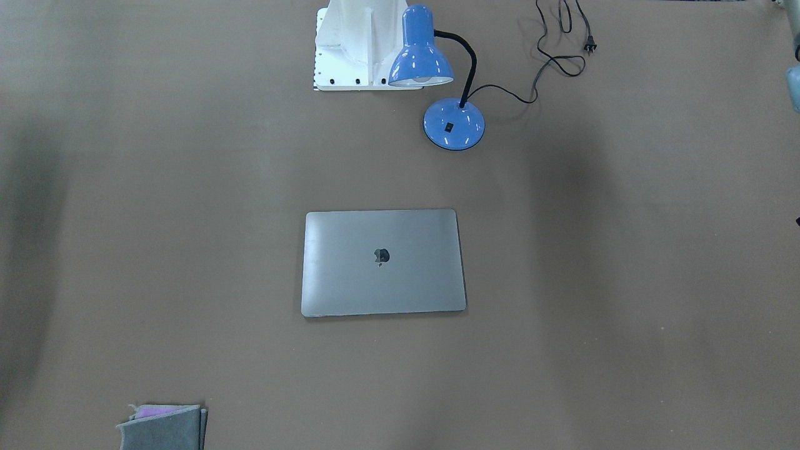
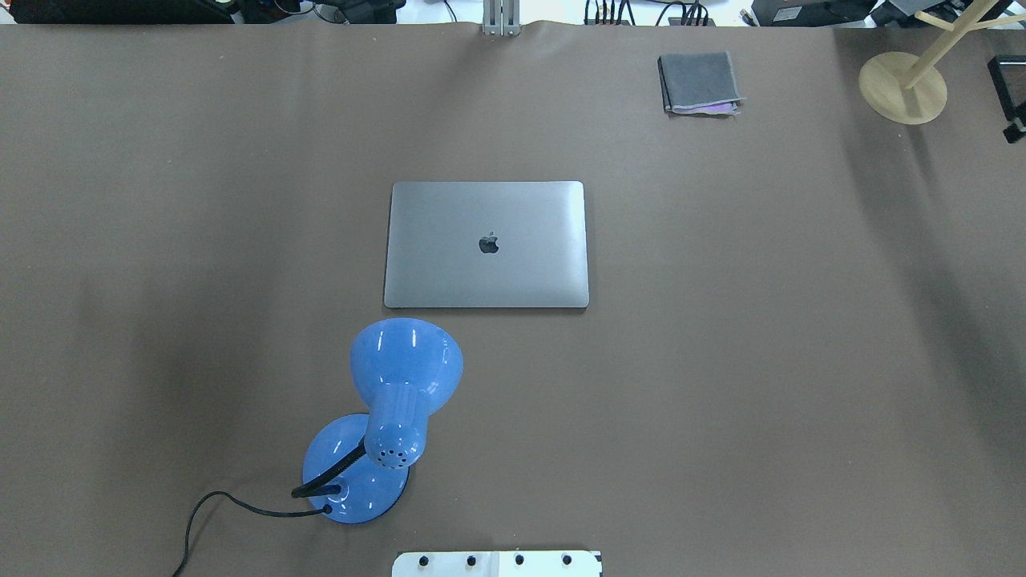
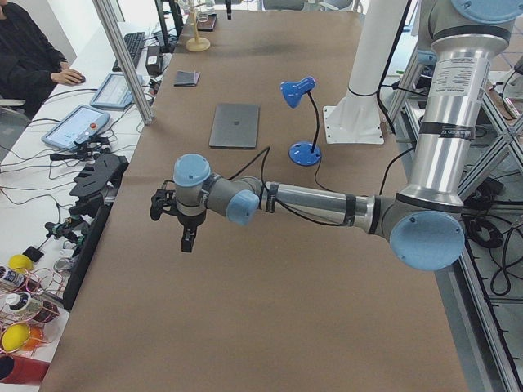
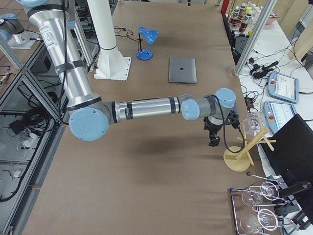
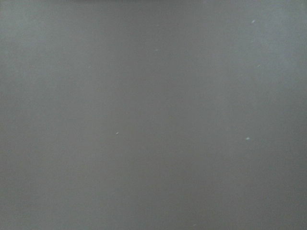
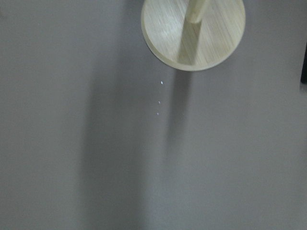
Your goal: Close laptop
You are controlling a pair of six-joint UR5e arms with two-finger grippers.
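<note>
The laptop [image 2: 486, 244] lies flat in the middle of the table with its grey lid down and the dark apple logo facing up. It also shows in the front-facing view [image 1: 381, 262], the left view [image 3: 235, 125] and the right view [image 4: 182, 69]. My left gripper [image 3: 187, 239] shows only in the left view, well above the table's left end and far from the laptop. My right gripper [image 4: 213, 140] shows only in the right view, over the table's right end. I cannot tell whether either is open or shut. The left wrist view shows only table surface; the right wrist view also shows the foot of the wooden stand.
A blue desk lamp [image 2: 385, 417] with a black cord stands between the robot base [image 1: 356, 44] and the laptop. A folded grey cloth [image 2: 699, 82] lies at the far side. A wooden stand [image 4: 239, 156] stands next to the right gripper.
</note>
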